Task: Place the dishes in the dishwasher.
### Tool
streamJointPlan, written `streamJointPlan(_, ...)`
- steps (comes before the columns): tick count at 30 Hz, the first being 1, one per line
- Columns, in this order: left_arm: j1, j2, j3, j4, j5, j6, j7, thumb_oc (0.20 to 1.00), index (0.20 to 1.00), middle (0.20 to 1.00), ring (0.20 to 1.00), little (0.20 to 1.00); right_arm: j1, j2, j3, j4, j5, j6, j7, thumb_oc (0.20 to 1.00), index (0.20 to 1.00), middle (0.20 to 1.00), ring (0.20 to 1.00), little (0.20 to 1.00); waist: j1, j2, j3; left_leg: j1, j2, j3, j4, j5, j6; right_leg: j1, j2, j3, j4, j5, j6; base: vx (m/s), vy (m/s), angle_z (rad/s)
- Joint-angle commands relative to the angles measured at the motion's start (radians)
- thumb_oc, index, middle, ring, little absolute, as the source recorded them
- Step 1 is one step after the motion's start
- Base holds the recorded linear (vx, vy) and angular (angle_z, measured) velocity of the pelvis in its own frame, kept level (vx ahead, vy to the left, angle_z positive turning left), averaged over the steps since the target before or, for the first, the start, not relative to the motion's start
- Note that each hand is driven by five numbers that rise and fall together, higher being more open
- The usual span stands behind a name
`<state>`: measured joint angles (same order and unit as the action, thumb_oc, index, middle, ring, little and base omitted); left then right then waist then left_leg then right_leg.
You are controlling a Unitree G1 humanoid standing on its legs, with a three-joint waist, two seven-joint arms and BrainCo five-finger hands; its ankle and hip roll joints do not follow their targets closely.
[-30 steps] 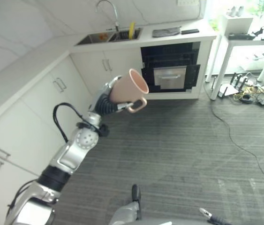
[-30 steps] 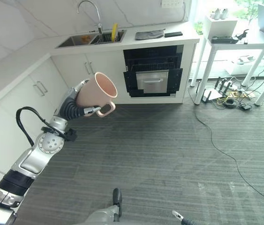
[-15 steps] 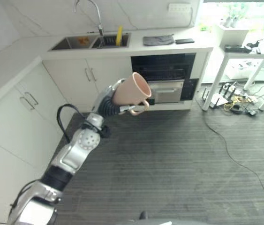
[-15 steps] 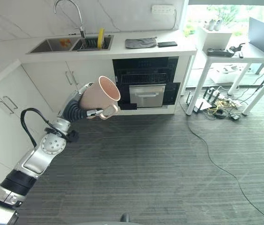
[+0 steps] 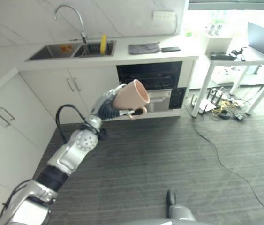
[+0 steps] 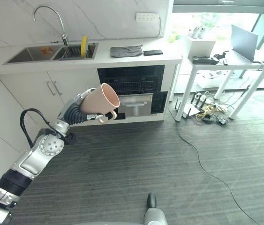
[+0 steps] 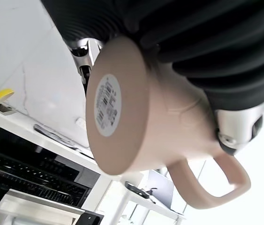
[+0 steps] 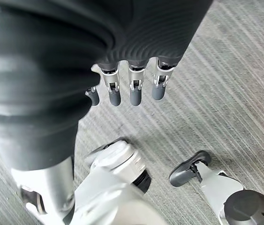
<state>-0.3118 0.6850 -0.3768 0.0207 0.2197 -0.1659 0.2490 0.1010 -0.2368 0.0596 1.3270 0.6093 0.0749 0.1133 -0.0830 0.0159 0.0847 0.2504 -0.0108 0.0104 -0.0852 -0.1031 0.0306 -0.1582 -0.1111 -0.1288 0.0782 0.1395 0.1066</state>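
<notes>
Upper left I see a sink (image 5: 71, 50) with a curved tap (image 5: 69, 18); a grey cloth (image 5: 144, 48) lies on the counter (image 5: 122, 55); a white table (image 5: 235, 58) stands upper right.

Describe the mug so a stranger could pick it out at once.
Start at the white counter with the sink, above the open dishwasher. In front of it, the left hand holds up a mug, tilted mouth-up. It is the lone pale pink thing, with a looped handle.

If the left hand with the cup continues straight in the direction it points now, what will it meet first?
Probably the open dishwasher under the white counter. The left hand holds the pink ceramic mug in the air, aimed towards it. Nothing stands between them, though depth is hard to judge.
</notes>
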Motion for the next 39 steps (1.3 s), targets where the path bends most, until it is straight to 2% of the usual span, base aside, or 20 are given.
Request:
streamJointPlan(1,-0.064,-0.022,0.082,-0.081,0.028,0.012,0.013,0.2,0.2,0.2,0.2,0.2,-0.046,-0.007,0.035,0.025,-0.022,-0.022,0.007,1.0,1.0,1.0,1.0,1.0,-0.01,-0.016,-0.026,-0.058,0.037,0.074,0.227,0.078,-0.016,0.106,0.059,-0.003,-0.031,-0.017,-0.028,0.23,-0.282,0.2)
streamJointPlan(2,-0.06,-0.022,0.086,-0.084,0.026,0.014,0.014,0.2,0.2,0.2,0.2,0.2,-0.049,-0.012,0.041,0.023,-0.022,-0.023,0.009,1.0,1.0,1.0,1.0,1.0,-0.006,-0.02,-0.025,-0.078,0.042,0.078,0.285,0.097,-0.02,0.118,0.063,-0.001,-0.033,-0.026,-0.038,0.24,-0.358,-0.03)
streamJointPlan(3,-0.046,-0.017,0.097,-0.09,0.019,0.013,0.018,0.2,0.2,0.2,0.2,0.2,-0.058,-0.026,0.047,0.015,-0.018,-0.022,0.016,1.0,1.0,1.0,1.0,1.0,0.003,-0.029,-0.018,-0.144,0.06,0.091,0.433,0.135,-0.033,0.142,0.071,0.002,-0.031,-0.046,-0.063,0.13,-0.256,-0.22)
streamJointPlan(4,-0.041,-0.016,0.101,-0.091,0.015,0.012,0.019,0.2,0.2,0.2,0.2,0.2,-0.06,-0.031,0.045,0.013,-0.02,-0.02,0.019,1.0,1.0,1.0,1.0,1.0,0.006,-0.034,-0.015,-0.171,0.067,0.099,0.487,0.145,-0.038,0.152,0.072,0.001,-0.032,-0.052,-0.071,0.14,-0.303,-0.29)
streamJointPlan(5,-0.035,-0.014,0.107,-0.09,0.008,0.008,0.022,0.2,0.2,0.2,0.2,0.2,-0.062,-0.043,0.041,0.007,-0.023,-0.018,0.025,1.0,1.0,1.0,1.0,1.0,0.014,-0.038,-0.005,-0.242,0.09,0.106,0.585,0.18,-0.05,0.175,0.078,-0.003,-0.033,-0.066,-0.092,0.07,-0.176,-0.23)
streamJointPlan(7,-0.036,-0.012,0.109,-0.085,0.005,0.001,0.022,0.2,0.2,0.2,0.2,0.2,-0.064,-0.053,0.033,0.006,-0.023,-0.018,0.028,1.0,1.0,1.0,1.0,1.0,0.022,-0.039,0.003,-0.288,0.099,0.107,0.618,0.192,-0.052,0.197,0.082,-0.007,-0.036,-0.075,-0.101,0.13,-0.117,-0.1)
streamJointPlan(9,-0.029,-0.014,0.114,-0.086,0.012,-0.01,0.034,0.2,0.2,0.2,0.2,0.2,-0.073,-0.063,0.017,0.015,-0.047,-0.009,0.043,1.0,1.0,1.0,1.0,1.0,0.034,-0.029,0.014,-0.311,0.09,0.118,0.544,0.179,-0.043,0.233,0.092,-0.007,-0.046,-0.095,-0.102,0.2,0.005,-0.01)
streamJointPlan(12,-0.025,-0.02,0.117,-0.093,0.014,-0.009,0.06,0.2,0.2,0.2,0.2,0.2,-0.078,-0.059,0.02,0.026,-0.062,0.001,0.03,1.0,1.0,1.0,1.0,1.0,0.043,-0.017,0.026,-0.299,0.088,0.158,0.365,0.2,-0.05,0.266,0.102,-0.011,-0.06,-0.114,-0.093,0.18,0.09,0.02)
streamJointPlan(13,-0.026,-0.02,0.115,-0.097,0.01,-0.009,0.065,0.2,0.2,0.2,0.2,0.2,-0.076,-0.056,0.024,0.034,-0.057,0.006,0.022,1.0,1.0,1.0,1.0,1.0,0.056,-0.005,0.029,-0.316,0.088,0.151,0.241,0.24,-0.068,0.288,0.108,-0.007,-0.073,-0.122,-0.086,0.22,0.124,0.04)
streamJointPlan(15,-0.022,-0.029,0.116,-0.105,0.011,-0.009,0.06,0.2,0.2,0.2,0.2,0.2,-0.076,-0.051,0.027,0.046,-0.057,0.006,0.019,1.0,1.0,1.0,1.0,1.0,0.074,0.0,0.031,-0.334,0.093,0.131,0.132,0.279,-0.086,0.315,0.106,0.001,-0.09,-0.127,-0.079,0.24,0.133,0.07)
streamJointPlan(18,-0.009,-0.038,0.123,-0.116,0.02,-0.01,0.052,0.2,0.2,0.2,0.2,0.2,-0.07,-0.047,0.03,0.056,-0.064,-0.004,0.02,1.0,1.0,1.0,1.0,1.0,0.086,0.006,0.031,-0.341,0.102,0.125,0.049,0.316,-0.101,0.336,0.104,-0.001,-0.099,-0.132,-0.075,0.21,0.104,0.01)
streamJointPlan(20,0.001,-0.04,0.129,-0.106,0.021,-0.023,0.055,0.2,0.2,0.2,0.2,0.2,-0.059,-0.043,0.04,0.062,-0.069,-0.018,0.017,1.0,1.0,1.0,1.0,1.0,0.093,0.014,0.024,-0.359,0.115,0.149,0.011,0.338,-0.112,0.348,0.102,-0.016,-0.095,-0.142,-0.072,0.26,0.143,0.01)
streamJointPlan(24,0.015,-0.035,0.142,-0.094,0.023,-0.05,0.058,0.2,0.2,0.2,0.2,0.2,-0.045,-0.045,0.038,0.067,-0.073,-0.037,0.018,1.0,1.0,1.0,1.0,1.0,0.101,0.021,0.009,-0.375,0.125,0.18,-0.001,0.341,-0.116,0.365,0.094,-0.035,-0.076,-0.174,-0.066,0.27,0.178,0.19)
streamJointPlan(27,0.023,-0.035,0.156,-0.104,0.026,-0.042,0.047,0.2,0.2,0.2,0.2,0.2,-0.046,-0.044,0.034,0.061,-0.084,-0.031,0.024,1.0,1.0,1.0,1.0,1.0,0.108,0.019,-0.003,-0.354,0.112,0.187,0.003,0.319,-0.095,0.377,0.084,-0.035,-0.048,-0.205,-0.063,0.28,0.215,0.07)
streamJointPlan(29,0.003,-0.04,0.143,-0.086,0.024,-0.054,0.037,0.2,0.2,0.2,0.2,0.2,-0.041,-0.036,0.034,0.049,-0.07,-0.03,0.022,1.0,1.0,1.0,1.0,1.0,0.112,0.01,-0.007,-0.341,0.074,0.177,0.019,0.281,-0.059,0.388,0.059,-0.027,-0.004,-0.231,-0.052,0.32,0.302,-0.09)
streamJointPlan(30,-0.01,-0.043,0.133,-0.076,0.023,-0.062,0.029,0.2,0.2,0.2,0.2,0.2,-0.037,-0.027,0.037,0.043,-0.065,-0.032,0.013,1.0,1.0,1.0,1.0,1.0,0.109,0.006,-0.01,-0.329,0.053,0.177,0.021,0.263,-0.038,0.382,0.044,-0.031,0.026,-0.224,-0.044,0.33,0.341,0.01)
streamJointPlan(33,-0.047,-0.044,0.097,-0.043,0.017,-0.086,0.016,0.2,0.2,0.2,0.2,0.2,-0.029,-0.009,0.031,0.038,-0.01,-0.04,-0.014,1.0,1.0,1.0,1.0,1.0,0.095,-0.001,-0.019,-0.291,0.002,0.165,0.019,0.23,0.01,0.332,-0.004,-0.04,0.163,-0.152,0.001,0.25,0.272,0.16)
streamJointPlan(35,-0.064,-0.044,0.08,-0.036,0.017,-0.092,0.013,0.2,0.2,0.2,0.2,0.2,-0.027,-0.003,0.022,0.037,0.01,-0.041,-0.017,1.0,1.0,1.0,1.0,1.0,0.09,0.0,-0.024,-0.279,-0.014,0.156,0.017,0.219,0.028,0.309,-0.022,-0.038,0.236,-0.12,0.015,0.22,0.228,0.69)
streamJointPlan(37,-0.084,-0.038,0.059,-0.031,0.006,-0.101,0.023,0.2,0.2,0.2,0.2,0.2,-0.018,0.013,0.022,0.022,-0.028,-0.051,-0.032,1.0,1.0,1.0,1.0,1.0,0.078,0.013,-0.023,-0.246,-0.043,0.135,0.017,0.189,0.062,0.245,-0.036,-0.035,0.446,-0.04,0.033,0.26,0.261,0.61)
streamJointPlan(39,-0.093,-0.032,0.053,-0.024,-0.003,-0.102,0.027,0.2,0.2,0.2,0.2,0.2,-0.014,0.018,0.031,0.017,-0.093,-0.064,-0.037,1.0,1.0,1.0,1.0,1.0,0.075,0.018,-0.023,-0.231,-0.049,0.137,0.016,0.179,0.072,0.205,-0.054,-0.039,0.527,-0.007,0.04,0.17,0.163,0.42)
